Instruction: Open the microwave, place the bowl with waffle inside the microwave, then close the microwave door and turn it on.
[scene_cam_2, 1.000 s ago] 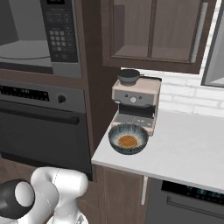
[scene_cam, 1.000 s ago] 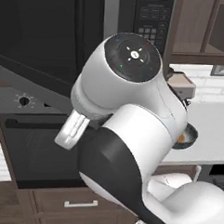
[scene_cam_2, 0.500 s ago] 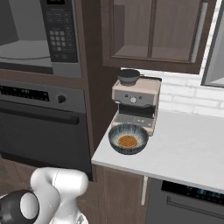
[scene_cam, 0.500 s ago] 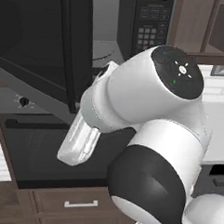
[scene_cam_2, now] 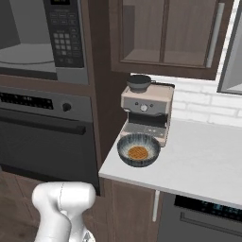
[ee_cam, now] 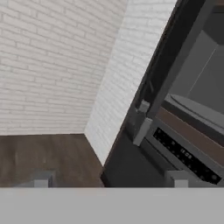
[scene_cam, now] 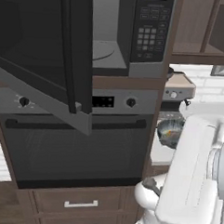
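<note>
One step of four appears finished: the microwave door (scene_cam: pixel 42 59) is swung wide open to the left, where a second ago it was only part open and largely masked by the arm (scene_cam: pixel 194 174), which has since been drawn down and back. The gripper (ee_cam: pixel 109 178) has been released in that same interval; its fingertips (ee_cam: pixel 41 179) are seen spread far apart with nothing between them. From the hand view, a brick wall lies ahead and left of the gripper, and the edge of the opened door and the grey cavity with its turntable (ee_cam: pixel 197 109) lie ahead and to its right, near but untouched. The microwave (scene_cam: pixel 153 32) is thus left clear for loading, with the oven (scene_cam: pixel 70 144) below it. Further right, well apart from the gripper, the bowl (scene_cam_2: pixel 138 150) is found unmoved on the worktop (scene_cam_2: pixel 203 160), just in front of the coffee machine (scene_cam_2: pixel 146 111), with the waffle (scene_cam_2: pixel 138 152) lying inside it. The opening stage is judged complete. The bowl is still to be grasped, and for that the arm would have to be swung across to the right.
</note>
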Available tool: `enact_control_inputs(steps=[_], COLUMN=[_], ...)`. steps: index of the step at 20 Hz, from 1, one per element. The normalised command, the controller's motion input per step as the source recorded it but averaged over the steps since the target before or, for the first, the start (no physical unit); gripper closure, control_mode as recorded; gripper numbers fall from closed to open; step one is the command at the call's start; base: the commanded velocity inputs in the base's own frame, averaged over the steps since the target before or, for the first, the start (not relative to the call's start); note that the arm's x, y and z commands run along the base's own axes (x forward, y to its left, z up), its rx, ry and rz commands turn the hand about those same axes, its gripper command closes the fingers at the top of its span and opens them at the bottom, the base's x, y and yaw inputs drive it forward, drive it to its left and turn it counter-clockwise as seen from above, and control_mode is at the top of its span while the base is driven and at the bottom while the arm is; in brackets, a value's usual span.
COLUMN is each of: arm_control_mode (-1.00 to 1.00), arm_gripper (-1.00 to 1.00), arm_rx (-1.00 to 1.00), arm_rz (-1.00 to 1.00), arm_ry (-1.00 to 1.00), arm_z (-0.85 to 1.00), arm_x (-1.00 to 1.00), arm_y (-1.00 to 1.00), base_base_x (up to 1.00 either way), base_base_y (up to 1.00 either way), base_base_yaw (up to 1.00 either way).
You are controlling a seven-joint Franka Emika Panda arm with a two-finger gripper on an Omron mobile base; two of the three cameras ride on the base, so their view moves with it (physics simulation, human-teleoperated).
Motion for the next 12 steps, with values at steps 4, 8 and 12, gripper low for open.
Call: enact_control_inputs(steps=[4,8,12], arm_control_mode=[-1.0,-1.0,-1.0], arm_gripper=[-1.0,-1.0,-1.0], arm_rx=[0.51,0.63,0.45], arm_rz=[0.0,0.01,0.05], arm_ry=[-0.02,0.14,0.4], arm_z=[0.67,0.47,0.24], arm_x=[-0.09,0.25,0.53], arm_y=[-1.0,-1.0,-0.68], base_base_x=[0.0,0.0,0.0], base_base_y=[0.0,0.0,0.0], base_base_yaw=[0.0,0.0,0.0])
